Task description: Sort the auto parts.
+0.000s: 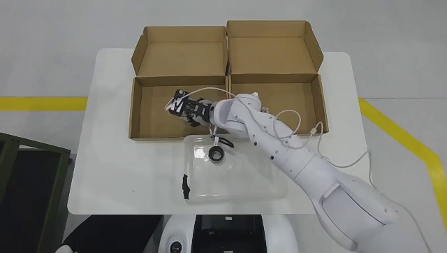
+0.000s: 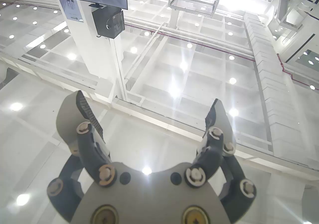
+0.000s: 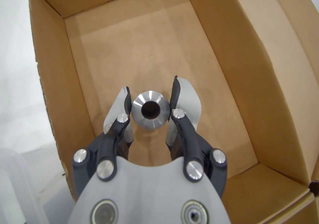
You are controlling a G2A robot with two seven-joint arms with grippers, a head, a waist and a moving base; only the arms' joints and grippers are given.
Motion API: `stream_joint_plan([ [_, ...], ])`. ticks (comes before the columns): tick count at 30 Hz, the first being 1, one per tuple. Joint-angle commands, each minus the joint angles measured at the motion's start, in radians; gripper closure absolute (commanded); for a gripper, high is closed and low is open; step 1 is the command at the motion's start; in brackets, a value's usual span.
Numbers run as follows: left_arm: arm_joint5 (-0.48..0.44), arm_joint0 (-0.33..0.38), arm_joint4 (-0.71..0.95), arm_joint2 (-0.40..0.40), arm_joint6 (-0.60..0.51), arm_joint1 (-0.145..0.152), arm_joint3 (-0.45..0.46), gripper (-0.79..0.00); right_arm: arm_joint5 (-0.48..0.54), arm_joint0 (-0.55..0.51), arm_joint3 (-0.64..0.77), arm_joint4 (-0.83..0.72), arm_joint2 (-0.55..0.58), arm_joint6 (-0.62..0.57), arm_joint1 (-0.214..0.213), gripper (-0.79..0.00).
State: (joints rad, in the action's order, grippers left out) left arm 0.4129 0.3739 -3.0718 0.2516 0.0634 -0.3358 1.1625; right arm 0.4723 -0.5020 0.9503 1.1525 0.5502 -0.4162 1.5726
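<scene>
My worries, biggest item first. The cardboard box under my right tool has walls standing close round it, so I judge a careless lift-out could snag a wall and drag the box across the counter. The clear tray sits just behind that tool, under the forearm, and a low sweep back could nudge it. The right tool is pinching a steel bushing, one pad on either side, over the box floor. The bushing looks smooth and tapered, so it may squirt out of the pinch. If I let go from too high, I expect it to roll toward a wall or bounce.

My left tool is spread wide with nothing between its fingers, aimed up at the ceiling, well away from the work.

The count:
- One counter.
- Two cardboard boxes: the one beneath the right tool and a second box beside it.
- One clear tray.
- Two tools.
- Three parts: the bushing, plus a metal ring and a small black piece in the tray.
</scene>
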Motion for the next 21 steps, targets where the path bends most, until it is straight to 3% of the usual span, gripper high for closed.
stream_joint_plan([
  [1, 0.000, 0.000, 0.000, 0.000, 0.000, 0.000, 0.000, -0.785, 0.001, 0.002, 0.007, 0.003, 0.008, 0.003, 0.001, -0.342],
  [10, 0.000, 0.000, 0.000, 0.000, 0.000, 0.000, 0.000, -0.785, 0.015, -0.047, 0.190, 0.049, 0.073, 0.005, -0.027, -0.369],
  [21, 0.000, 0.000, 0.000, 0.000, 0.000, 0.000, 0.000, -0.785, 0.081, -0.263, 0.597, 0.120, 0.219, -0.068, -0.106, -0.388],
])
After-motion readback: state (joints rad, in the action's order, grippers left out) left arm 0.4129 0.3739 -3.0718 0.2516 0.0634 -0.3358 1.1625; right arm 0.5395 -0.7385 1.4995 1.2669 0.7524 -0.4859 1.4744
